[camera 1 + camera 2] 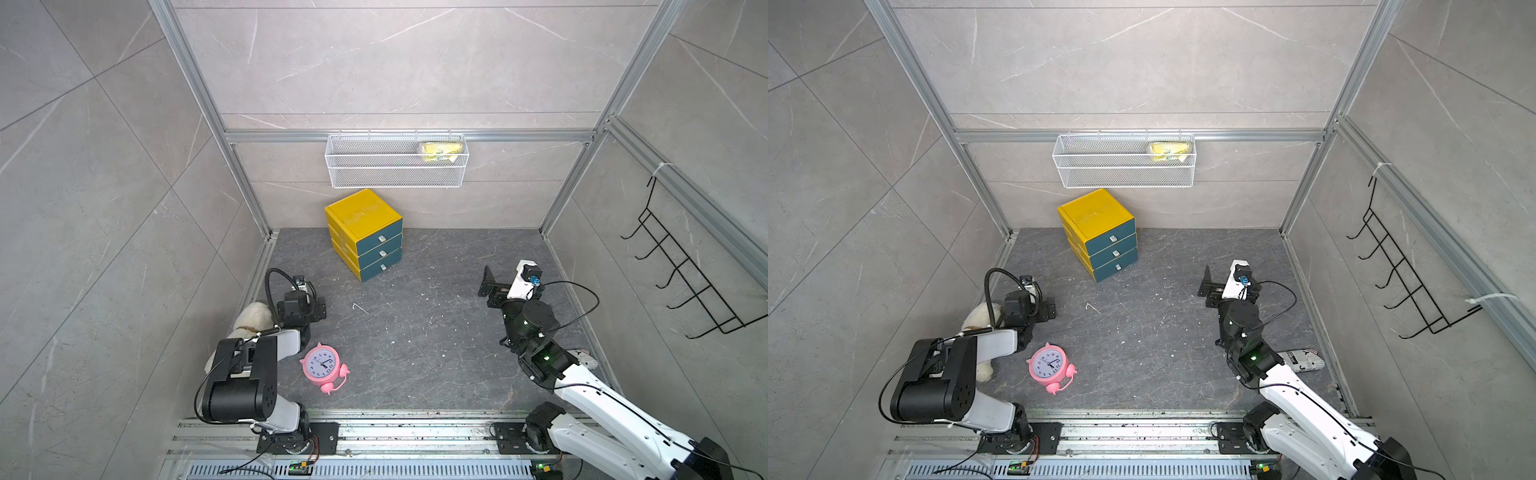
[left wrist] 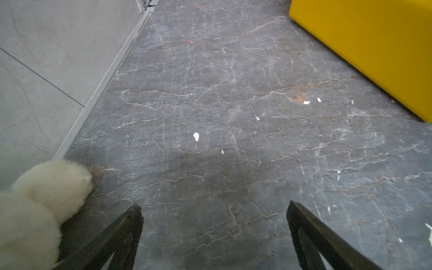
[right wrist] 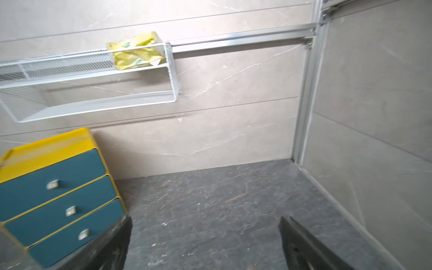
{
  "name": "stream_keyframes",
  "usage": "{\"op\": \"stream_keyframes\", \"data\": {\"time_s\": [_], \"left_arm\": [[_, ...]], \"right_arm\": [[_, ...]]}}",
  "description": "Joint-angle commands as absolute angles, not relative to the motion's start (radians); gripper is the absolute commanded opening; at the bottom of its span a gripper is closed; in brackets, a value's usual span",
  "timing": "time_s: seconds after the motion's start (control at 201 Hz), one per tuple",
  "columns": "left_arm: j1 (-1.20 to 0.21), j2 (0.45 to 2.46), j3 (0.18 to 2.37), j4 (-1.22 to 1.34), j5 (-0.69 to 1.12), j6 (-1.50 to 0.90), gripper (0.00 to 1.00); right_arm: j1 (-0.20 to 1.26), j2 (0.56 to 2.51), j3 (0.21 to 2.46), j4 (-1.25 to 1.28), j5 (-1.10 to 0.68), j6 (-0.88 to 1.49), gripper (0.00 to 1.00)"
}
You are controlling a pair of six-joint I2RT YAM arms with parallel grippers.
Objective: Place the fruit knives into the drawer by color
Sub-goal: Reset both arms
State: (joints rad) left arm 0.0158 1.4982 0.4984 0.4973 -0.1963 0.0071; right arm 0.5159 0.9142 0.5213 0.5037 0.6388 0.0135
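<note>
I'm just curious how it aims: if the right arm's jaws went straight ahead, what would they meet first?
Probably the back wall, passing beside the drawer; the way there looks free, though depth is unclear.

Clutter on dark marble tabletop [image 1: 415,332]: clock, plush, drawer unit.
Pink alarm clock [image 1: 323,367] face up; white plush toy [image 1: 253,316] near its left, farther back; white wire mesh basket [image 1: 374,160] on back wall well beyond clock, yellow packet [image 1: 440,150] inside; black wire hook rack [image 1: 688,263] on side wall far right of clock; newsprint-patterned item [image 1: 1302,360] well right.
</note>
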Motion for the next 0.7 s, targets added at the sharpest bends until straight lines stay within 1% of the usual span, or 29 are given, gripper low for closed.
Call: {"op": "stream_keyframes", "data": {"time_s": [0.0,0.075,0.154,0.234,0.299,0.428,0.488,0.538,0.592,0.692], "left_arm": [[0.02,1.499,0.526,0.558,-0.158,-0.011,1.0],[0.017,1.496,0.522,0.561,-0.168,-0.012,1.0],[0.018,1.48,0.488,0.609,-0.236,-0.042,1.0],[0.018,1.474,0.464,0.648,-0.253,-0.051,1.0],[0.019,1.476,0.466,0.645,-0.249,-0.051,1.0],[0.027,1.473,0.464,0.644,-0.235,-0.054,1.0],[0.028,1.474,0.464,0.644,-0.235,-0.054,1.0],[0.027,1.474,0.463,0.644,-0.235,-0.054,1.0],[0.027,1.474,0.465,0.644,-0.235,-0.054,1.0],[0.027,1.469,0.457,0.655,-0.237,-0.053,1.0]], "right_arm": [[0.483,0.994,0.483,0.62,0.748,-0.134,1.0],[0.433,1.076,0.458,0.613,0.755,-0.11,1.0],[0.368,1.169,0.427,0.612,0.751,-0.035,1.0],[0.312,1.257,0.388,0.662,0.702,0.022,1.0],[0.289,1.329,0.362,0.736,0.673,0.027,1.0],[0.253,1.475,0.328,0.974,0.606,-0.011,1.0],[0.25,1.47,0.387,0.814,0.523,-0.006,1.0],[0.241,1.504,0.403,0.844,0.487,-0.029,0.99],[0.228,1.487,0.423,0.76,0.46,-0.005,0.99],[0.221,1.485,0.381,0.851,0.46,-0.01,0.99]]}}
